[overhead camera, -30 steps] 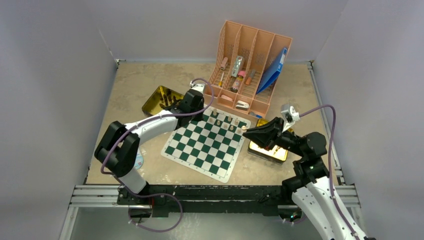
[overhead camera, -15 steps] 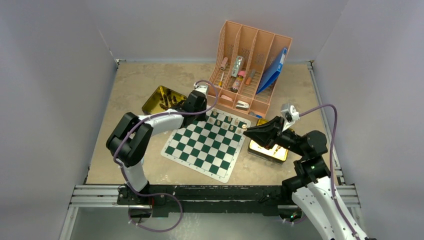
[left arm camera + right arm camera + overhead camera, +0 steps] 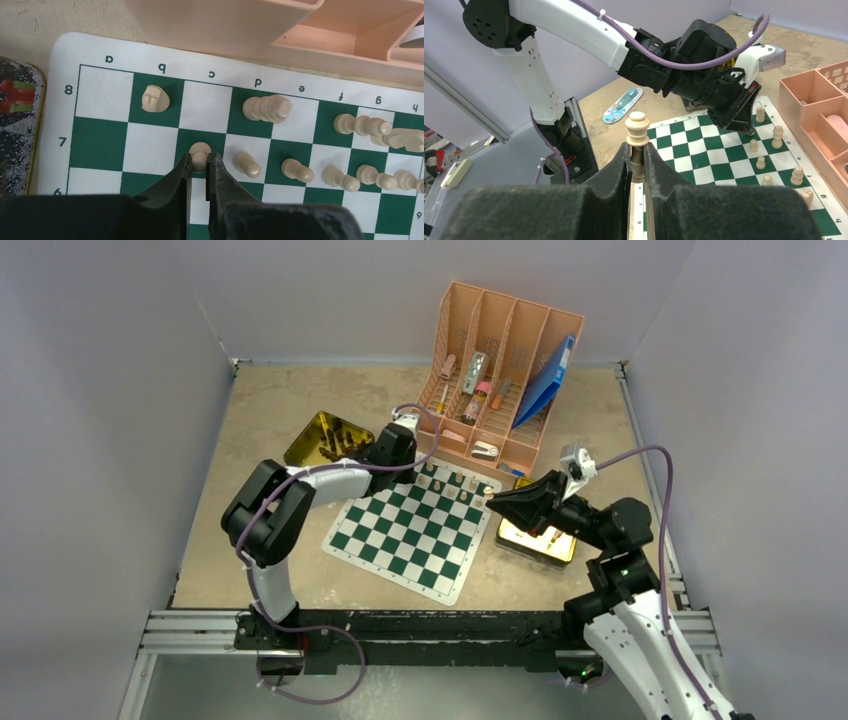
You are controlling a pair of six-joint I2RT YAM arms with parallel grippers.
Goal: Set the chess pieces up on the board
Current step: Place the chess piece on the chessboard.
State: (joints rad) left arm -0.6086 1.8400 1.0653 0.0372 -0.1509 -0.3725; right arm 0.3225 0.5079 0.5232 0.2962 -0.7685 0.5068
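The board (image 3: 400,550) lies mid-table, with pale chess pieces along its far rows. In the left wrist view my left gripper (image 3: 200,161) is shut on a pale pawn (image 3: 200,149) that stands on the green c7 square. A knight (image 3: 154,98) sits on b8, a tall piece (image 3: 266,108) on d8, and more pawns (image 3: 247,164) line row 7. My right gripper (image 3: 637,150) is shut on a tall pale knob-topped piece (image 3: 637,125), held upright above the board's right edge (image 3: 488,501).
A pink desk organizer (image 3: 500,380) stands right behind the board's far edge. One gold tin (image 3: 322,440) lies at the board's far left, another (image 3: 537,540) under my right arm. A small blue item (image 3: 277,562) lies near the left arm's base.
The left arm's elbow has swung right and forward, carrying its gripper a little right along the far rows. The right arm has barely moved.
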